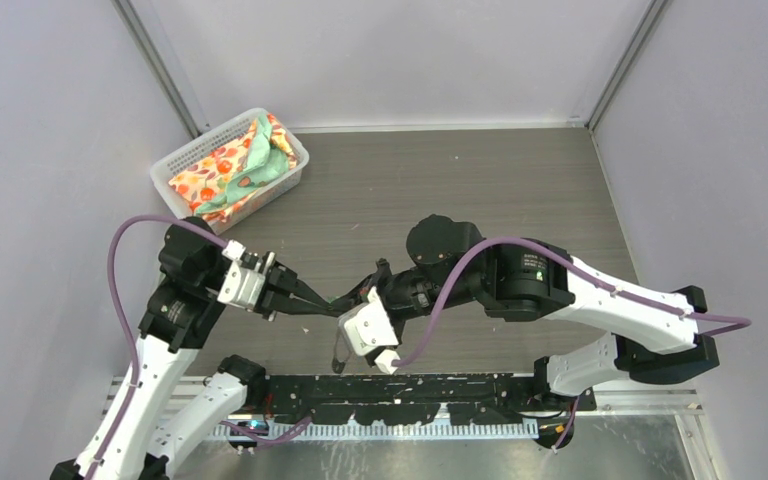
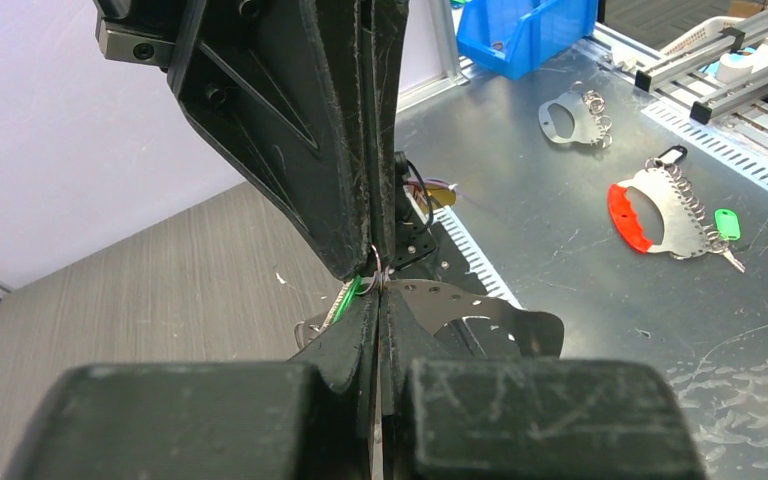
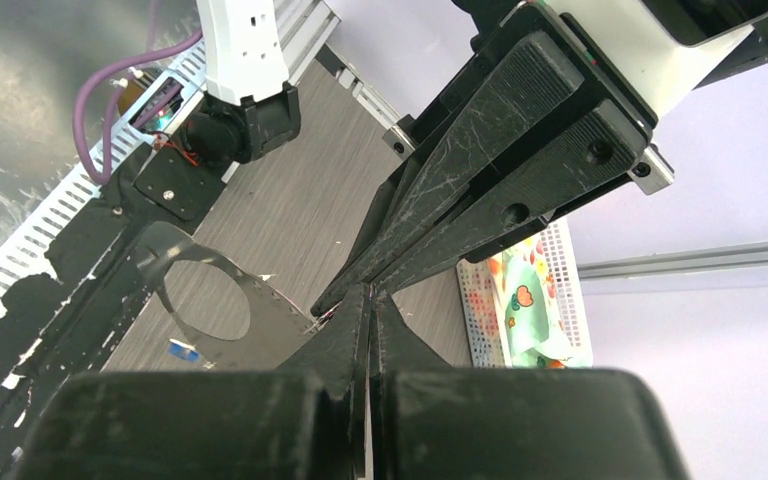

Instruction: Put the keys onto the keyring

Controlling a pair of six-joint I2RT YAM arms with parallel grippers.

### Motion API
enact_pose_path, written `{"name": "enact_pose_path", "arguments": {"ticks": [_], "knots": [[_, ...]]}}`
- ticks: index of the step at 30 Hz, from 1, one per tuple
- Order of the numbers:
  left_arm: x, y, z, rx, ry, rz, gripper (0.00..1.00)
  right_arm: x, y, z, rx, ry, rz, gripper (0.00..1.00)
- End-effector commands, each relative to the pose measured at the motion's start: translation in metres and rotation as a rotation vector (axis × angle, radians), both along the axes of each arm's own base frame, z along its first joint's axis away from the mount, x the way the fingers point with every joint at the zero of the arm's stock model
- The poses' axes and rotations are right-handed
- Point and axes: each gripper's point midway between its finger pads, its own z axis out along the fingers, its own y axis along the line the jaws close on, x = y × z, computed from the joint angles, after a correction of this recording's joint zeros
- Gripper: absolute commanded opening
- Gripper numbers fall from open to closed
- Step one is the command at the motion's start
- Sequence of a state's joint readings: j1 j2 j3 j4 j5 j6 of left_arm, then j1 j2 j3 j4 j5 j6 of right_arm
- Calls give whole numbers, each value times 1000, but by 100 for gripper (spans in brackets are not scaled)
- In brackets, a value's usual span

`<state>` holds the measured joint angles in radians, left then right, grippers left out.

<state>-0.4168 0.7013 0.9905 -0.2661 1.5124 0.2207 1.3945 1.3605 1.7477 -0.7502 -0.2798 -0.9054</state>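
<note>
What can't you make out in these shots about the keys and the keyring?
- Green key: left wrist view, only a green sliver shows; the shut jaws cover the rest.
- Blue tag: right wrist view, too small to tell whether it hangs on the keyring.
- Which jaws hold what: top view, the pinch is tiny and dark.

Both arms are bent inward over the table (image 1: 520, 180), just beyond its near edge. The left gripper (image 1: 314, 300) and right gripper (image 1: 354, 296) are clamped shut, fingertips set tip to tip.
</note>
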Motion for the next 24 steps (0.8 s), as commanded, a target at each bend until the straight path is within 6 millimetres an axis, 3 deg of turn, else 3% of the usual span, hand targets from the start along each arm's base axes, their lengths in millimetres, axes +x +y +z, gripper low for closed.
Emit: {"name": "enact_pose_path", "arguments": {"ticks": [1, 8, 12, 24], "knots": [[-4, 2, 8, -30, -70, 2, 0, 7, -6, -8, -48, 10, -56, 1], [-6, 3, 8, -33, -77, -3, 0, 18, -24, 2, -10, -23, -113, 1], [-7, 3, 8, -32, -73, -7, 0, 17, -36, -2, -19, -44, -105, 1], [0, -1, 15, 28, 78, -14, 0, 8, -37, 8, 69, -78, -42, 1]]}}
